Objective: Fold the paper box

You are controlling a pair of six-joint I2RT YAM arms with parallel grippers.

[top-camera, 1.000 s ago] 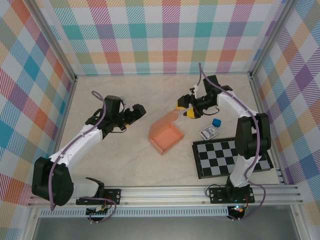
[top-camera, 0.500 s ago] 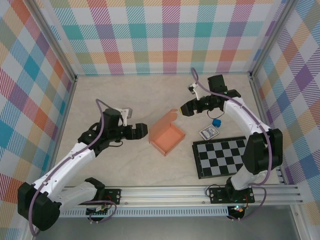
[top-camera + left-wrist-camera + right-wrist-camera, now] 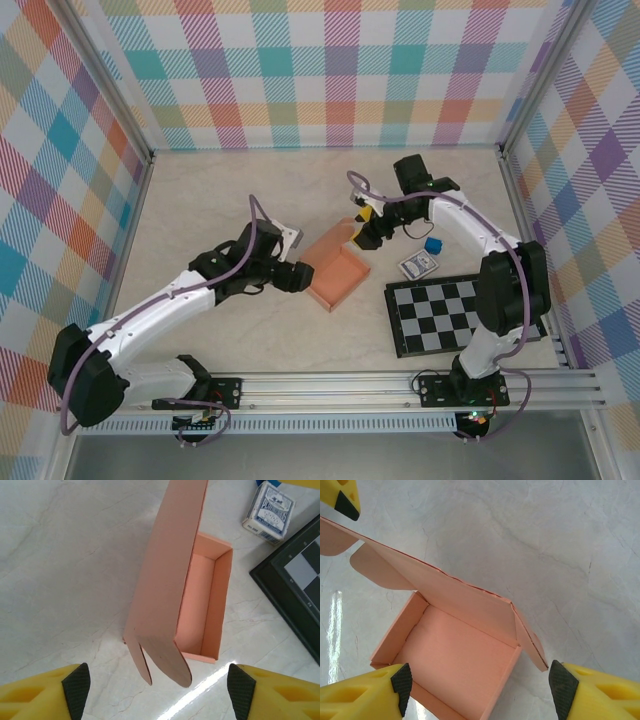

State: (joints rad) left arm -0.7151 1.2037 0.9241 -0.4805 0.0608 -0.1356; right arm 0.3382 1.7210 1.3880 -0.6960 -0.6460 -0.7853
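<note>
The paper box is a salmon-orange open tray near the table's middle, its lid standing up along the far-left side. My left gripper is at the box's left end, open. In the left wrist view the lid's rounded end flaps hang between the fingertips without touching them; the left gripper holds nothing. My right gripper hovers open over the box's far right corner. In the right wrist view the right gripper straddles the tray floor and a side flap.
A deck of cards and a small blue cube lie right of the box. A black-and-white checkered board lies at the near right. Plaid walls close in the table on three sides.
My left gripper has travelled right to the box's left end and its jaws have narrowed a little. The right gripper has mainly turned in place over the lid's right corner.
</note>
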